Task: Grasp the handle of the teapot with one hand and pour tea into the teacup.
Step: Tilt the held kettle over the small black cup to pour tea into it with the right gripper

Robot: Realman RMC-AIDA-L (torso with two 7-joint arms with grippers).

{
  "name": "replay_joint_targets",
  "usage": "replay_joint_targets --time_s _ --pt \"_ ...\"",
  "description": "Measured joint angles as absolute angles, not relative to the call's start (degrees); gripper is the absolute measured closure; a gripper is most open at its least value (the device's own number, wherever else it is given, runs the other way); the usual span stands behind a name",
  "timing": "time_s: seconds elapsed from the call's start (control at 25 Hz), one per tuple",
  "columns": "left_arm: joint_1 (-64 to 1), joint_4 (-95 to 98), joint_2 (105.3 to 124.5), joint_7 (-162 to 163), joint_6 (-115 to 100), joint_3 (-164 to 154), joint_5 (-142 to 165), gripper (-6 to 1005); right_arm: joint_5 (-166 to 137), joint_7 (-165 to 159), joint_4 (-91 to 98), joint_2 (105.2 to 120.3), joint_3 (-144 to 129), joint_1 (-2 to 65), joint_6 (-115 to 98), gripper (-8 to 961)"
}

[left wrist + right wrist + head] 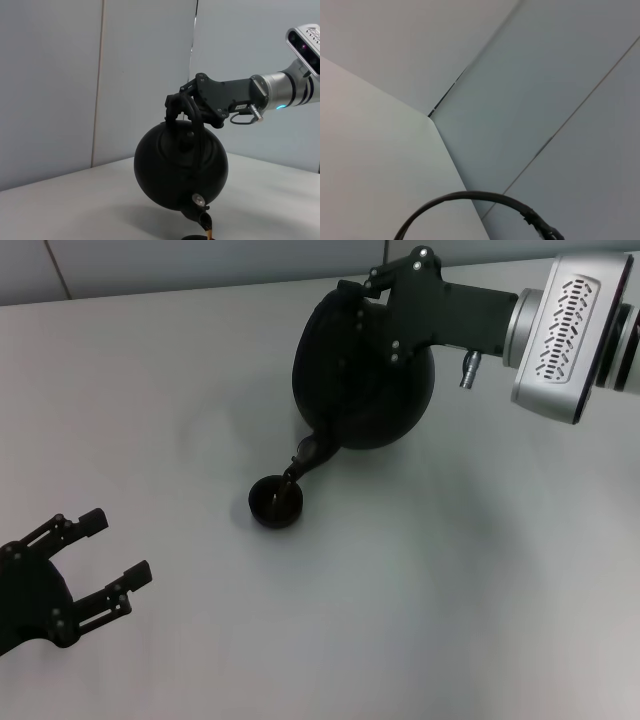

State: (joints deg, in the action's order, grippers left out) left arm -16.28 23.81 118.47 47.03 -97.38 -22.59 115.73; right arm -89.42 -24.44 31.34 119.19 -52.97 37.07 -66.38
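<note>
My right gripper [362, 302] is shut on the black arched handle [192, 116] and holds the round matte-black teapot [362, 380] in the air, tilted forward with its spout [312, 455] down. A brown stream of tea runs from the spout [206, 222] into the tiny black teacup [275, 501] standing on the table right below it. The left wrist view shows the gripper [181, 103] clamped on the handle above the pot [180, 167], with the cup's rim [197, 238] just showing at the frame's edge. My left gripper [112, 562] is open and empty at the near left.
The white table [450, 590] spreads around the cup. Grey wall panels [75, 75] stand behind it. A black cable [470, 200] arcs across the right wrist view, which shows only the table corner and walls.
</note>
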Motion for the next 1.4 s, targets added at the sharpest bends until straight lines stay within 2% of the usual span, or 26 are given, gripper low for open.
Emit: replay_joint_targets --time_s 1.16,1.4 --pt "-16.53 23.03 118.47 47.05 -97.20 -22.60 115.04 179 -89.14 -22.78 31.64 119.35 -53.84 37.62 -66.36 871" --pt "-16.52 22.94 118.47 47.09 -97.21 -22.58 115.04 179 -88.87 -30.27 31.59 119.35 -53.15 37.34 -66.36 871"
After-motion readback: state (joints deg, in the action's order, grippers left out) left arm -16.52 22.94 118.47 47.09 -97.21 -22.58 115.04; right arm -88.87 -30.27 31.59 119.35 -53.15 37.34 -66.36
